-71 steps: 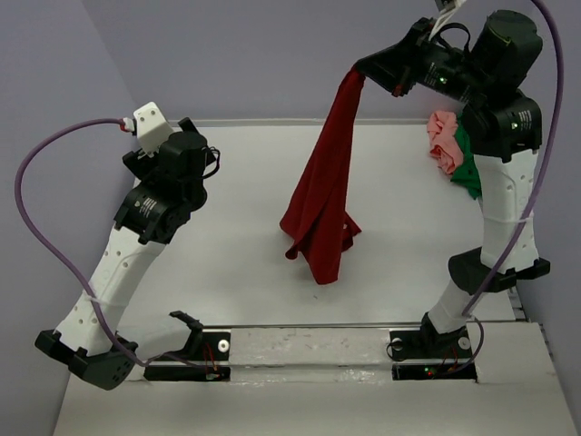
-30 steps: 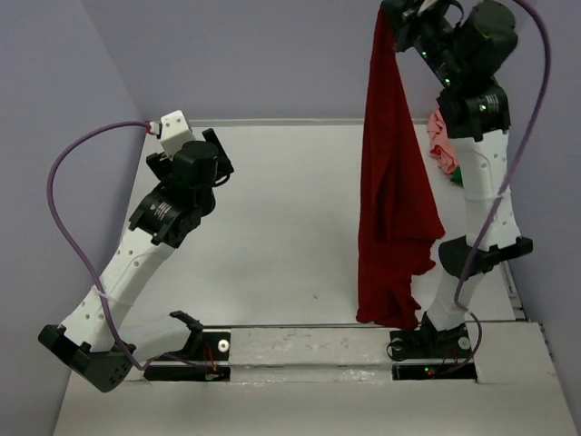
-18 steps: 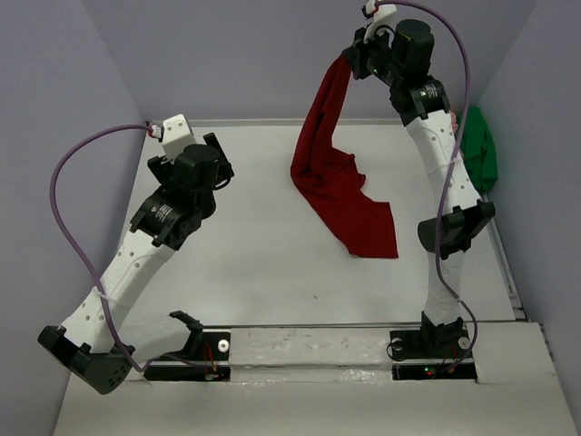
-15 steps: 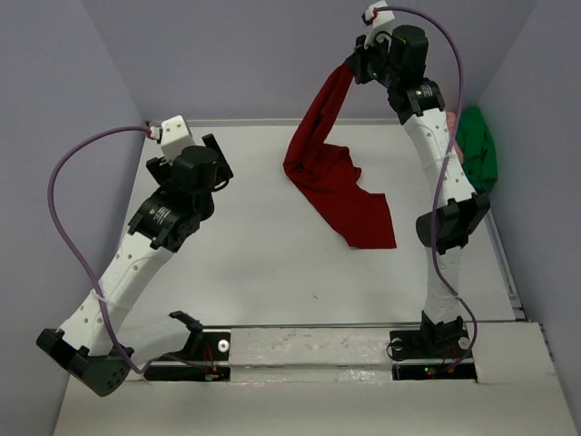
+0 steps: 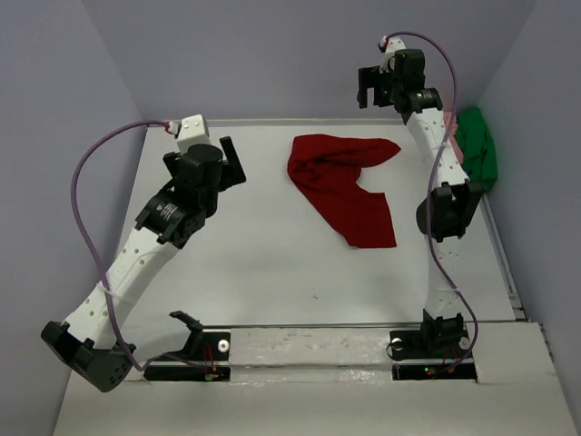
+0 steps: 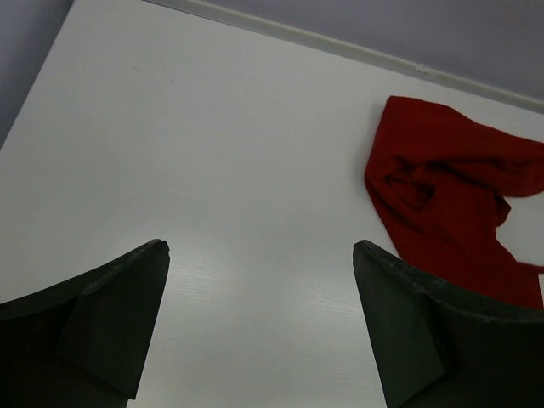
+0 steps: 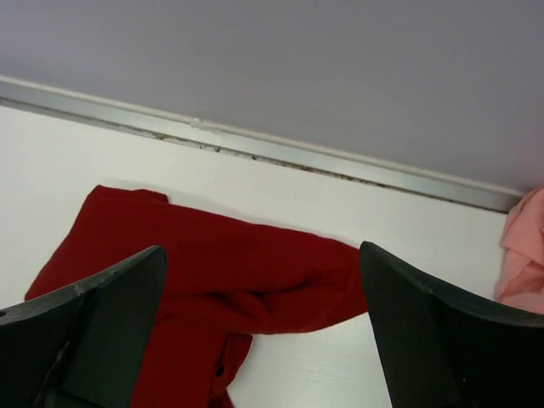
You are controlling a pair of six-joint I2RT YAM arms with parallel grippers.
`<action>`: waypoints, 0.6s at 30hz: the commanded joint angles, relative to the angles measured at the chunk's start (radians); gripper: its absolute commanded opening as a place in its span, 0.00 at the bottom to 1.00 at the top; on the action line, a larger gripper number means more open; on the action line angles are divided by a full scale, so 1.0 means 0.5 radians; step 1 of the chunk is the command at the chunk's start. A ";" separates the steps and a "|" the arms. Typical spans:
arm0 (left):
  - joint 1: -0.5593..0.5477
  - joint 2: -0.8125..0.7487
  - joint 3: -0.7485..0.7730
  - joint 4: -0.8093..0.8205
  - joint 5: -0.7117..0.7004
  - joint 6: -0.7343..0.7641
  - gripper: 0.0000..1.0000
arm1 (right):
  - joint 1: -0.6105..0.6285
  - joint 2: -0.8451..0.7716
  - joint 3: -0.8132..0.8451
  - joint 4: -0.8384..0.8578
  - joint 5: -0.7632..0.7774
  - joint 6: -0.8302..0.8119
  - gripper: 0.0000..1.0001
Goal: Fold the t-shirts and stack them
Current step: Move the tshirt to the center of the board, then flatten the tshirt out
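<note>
The dark red t-shirt (image 5: 345,186) lies crumpled on the table at the back, right of centre; it also shows in the left wrist view (image 6: 442,195) and the right wrist view (image 7: 212,272). My right gripper (image 5: 374,91) hangs high above the shirt's far end near the back wall, open (image 7: 262,248) and holding nothing. The left gripper (image 5: 231,163) hovers to the left of the red shirt, open (image 6: 259,246) over bare table. The green t-shirt (image 5: 477,150) is bunched at the right edge, with the pink t-shirt (image 7: 523,255) beside it, mostly hidden behind the right arm in the top view.
A back wall with a pale ledge (image 7: 255,144) runs just behind the red shirt. The white table (image 5: 254,263) stretches toward the arm bases at the near edge. A purple side wall stands close behind the green shirt.
My right gripper has opened and let go of the red t-shirt, which dropped from hanging to lying on the table. The left gripper moved a little to the right.
</note>
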State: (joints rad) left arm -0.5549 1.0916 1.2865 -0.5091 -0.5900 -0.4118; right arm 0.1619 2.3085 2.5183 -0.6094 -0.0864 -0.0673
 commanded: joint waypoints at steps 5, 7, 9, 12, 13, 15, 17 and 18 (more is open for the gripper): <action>-0.157 0.688 0.194 0.181 0.695 0.216 0.96 | 0.160 -0.931 -0.919 -0.044 0.001 0.727 0.61; -0.206 0.835 0.353 0.199 0.719 0.213 0.87 | 0.268 -1.232 -1.417 0.236 0.105 0.721 0.41; -0.206 1.068 0.497 0.169 0.821 0.195 0.75 | 0.287 -1.404 -1.722 0.234 0.163 0.754 0.34; -0.213 1.366 0.841 0.043 0.904 0.213 0.76 | 0.287 -1.487 -1.995 0.210 0.304 0.699 0.62; -0.213 1.482 0.990 -0.003 0.904 0.213 0.78 | 0.287 -1.503 -2.054 0.209 0.326 0.693 0.64; -0.213 1.565 1.102 -0.022 0.858 0.222 0.79 | 0.287 -1.521 -2.153 0.212 0.323 0.708 0.64; -0.210 1.676 1.231 -0.025 0.815 0.235 0.82 | 0.287 -1.534 -2.266 0.234 0.262 0.721 0.64; -0.210 1.716 1.280 -0.040 0.800 0.232 0.83 | 0.287 -1.537 -2.291 0.240 0.262 0.733 0.64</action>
State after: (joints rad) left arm -0.6655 1.9369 1.8008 -0.4919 -0.1833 -0.3180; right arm 0.3183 1.5143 1.4452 -0.5266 0.0231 0.2710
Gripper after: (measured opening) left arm 0.814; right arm 0.643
